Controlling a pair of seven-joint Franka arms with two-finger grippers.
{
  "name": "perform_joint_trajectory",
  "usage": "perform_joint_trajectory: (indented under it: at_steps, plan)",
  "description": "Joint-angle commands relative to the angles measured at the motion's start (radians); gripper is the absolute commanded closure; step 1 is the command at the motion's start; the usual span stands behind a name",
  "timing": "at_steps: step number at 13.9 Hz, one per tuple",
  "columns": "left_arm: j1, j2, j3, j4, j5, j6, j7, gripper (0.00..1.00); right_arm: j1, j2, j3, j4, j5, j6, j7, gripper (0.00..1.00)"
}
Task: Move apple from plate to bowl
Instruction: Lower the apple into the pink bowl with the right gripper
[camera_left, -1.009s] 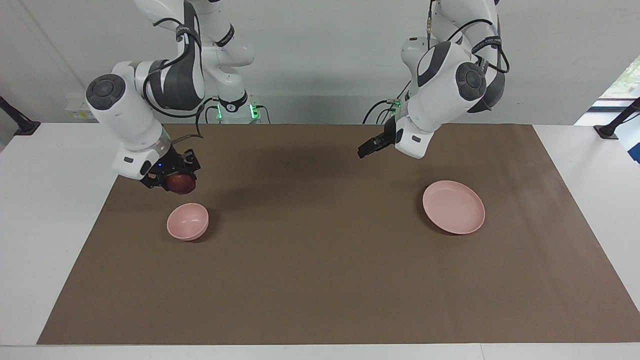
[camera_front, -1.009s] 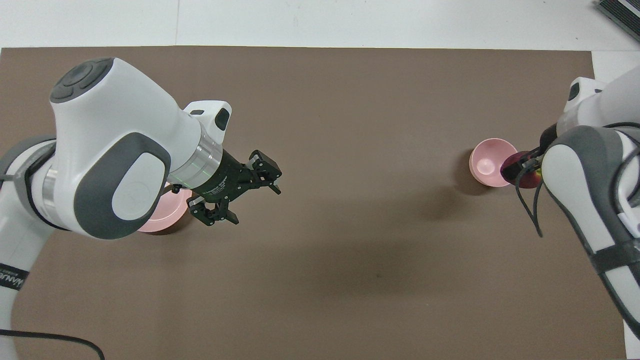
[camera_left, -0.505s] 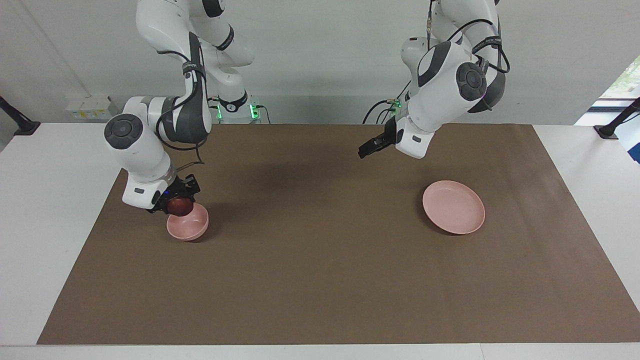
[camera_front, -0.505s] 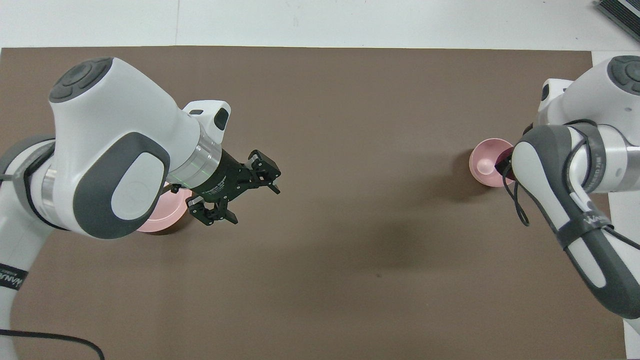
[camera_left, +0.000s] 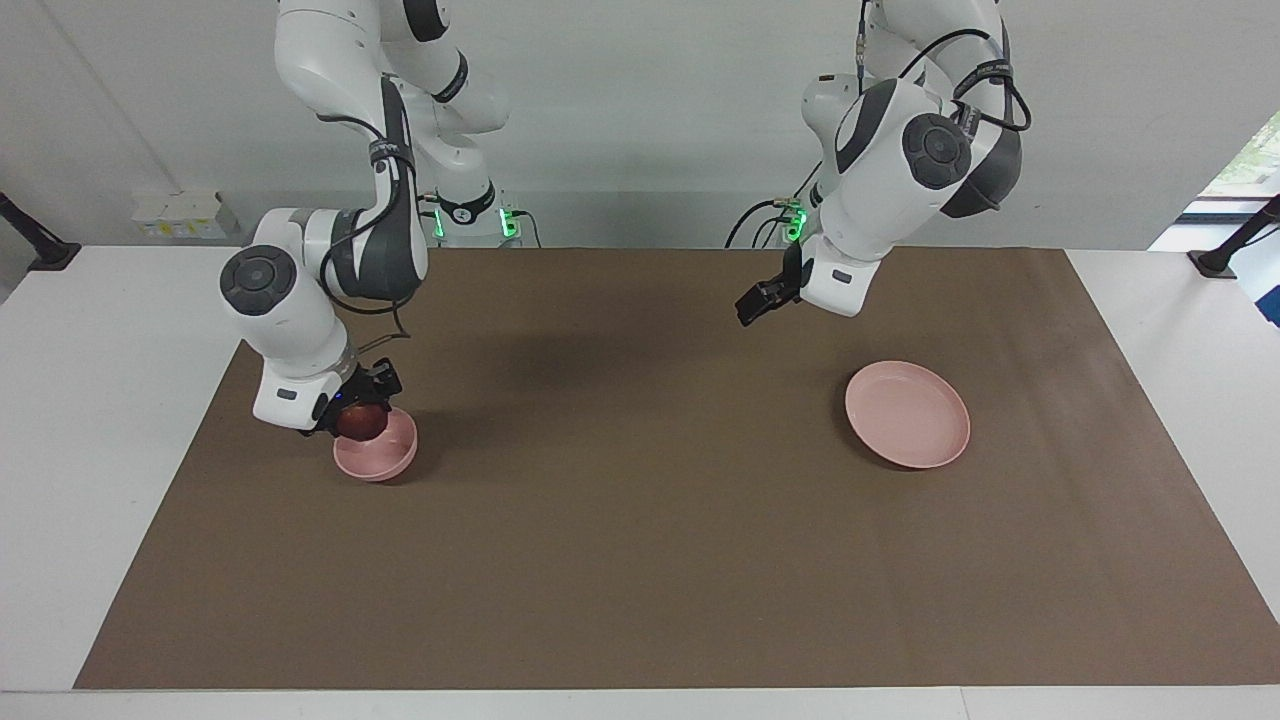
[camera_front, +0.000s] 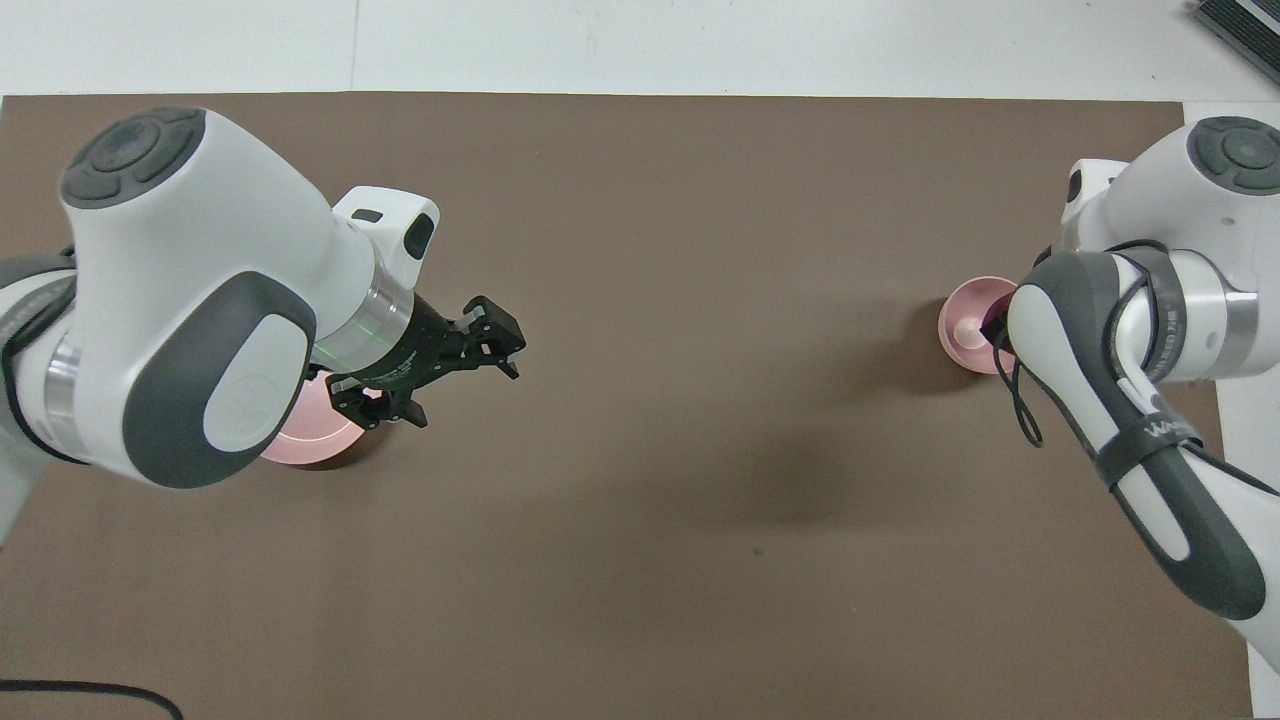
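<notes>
**Apple held at the bowl's mouth, right gripper clenched on it**

The small, round, dark red apple (camera_left: 361, 421) sits in my right gripper (camera_left: 352, 412), at the mouth of the small, deep, pale pink bowl (camera_left: 378, 452). From the facing view its lower part appears level with the bowl's rim, on the side nearer to the robots; I cannot tell whether it touches the bowl. My right gripper is clenched on the apple, fingers closed against its sides. In the overhead view my right arm's forearm covers both the apple and the gripper, and only part of the bowl (camera_front: 963, 322) shows past it.

The bowl stands on the brown mat (camera_left: 640, 560) toward the right arm's end of the bench, roughly midway between the mat's edge at the robots and its opposite edge.

The flat, round, pale pink plate (camera_left: 908, 414) lies on the same mat toward the left arm's end, well apart from the bowl, with nothing on it. In the overhead view most of the plate (camera_front: 300, 440) is covered by my left arm.

My left gripper (camera_left: 752, 303) is moving in the air over bare mat, beside the plate on its side toward the mat's middle. Its fingers stand released, holding nothing; the spread is plain in the overhead view (camera_front: 440, 372).

The mat covers most of the white bench (camera_left: 90, 400).
</notes>
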Motion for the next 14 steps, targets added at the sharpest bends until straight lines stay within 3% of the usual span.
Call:
perform_joint_trajectory:
  at_steps: [1, 3, 4, 5, 6, 11, 14]
  plan:
    - [0.017, -0.036, 0.001, 0.000, 0.022, -0.012, 0.085, 0.00, -0.007, 0.028, 0.007, 0.003, -0.010, 0.040, -0.030, 1.00]
    - [0.042, -0.057, 0.003, 0.005, 0.032, -0.009, 0.109, 0.00, -0.005, 0.048, 0.007, -0.004, -0.010, 0.066, -0.028, 1.00]
    - [0.045, -0.065, 0.007, 0.003, 0.042, -0.012, 0.158, 0.00, -0.001, 0.048, 0.007, -0.006, -0.008, 0.078, -0.027, 0.83]
    - [0.052, -0.067, 0.017, 0.003, 0.042, -0.014, 0.189, 0.00, 0.004, 0.050, 0.006, -0.006, -0.007, 0.080, -0.024, 0.36]
    - [0.053, -0.068, 0.018, 0.003, 0.042, -0.015, 0.192, 0.00, 0.007, 0.050, 0.006, -0.006, -0.007, 0.080, -0.021, 0.00]
    - [0.053, -0.070, 0.021, 0.003, 0.048, -0.034, 0.190, 0.00, 0.011, 0.034, 0.016, 0.031, 0.011, 0.068, 0.007, 0.00]
    - [0.053, -0.080, 0.020, 0.005, 0.063, -0.034, 0.195, 0.00, 0.015, 0.004, 0.022, 0.091, 0.060, 0.029, 0.163, 0.00]
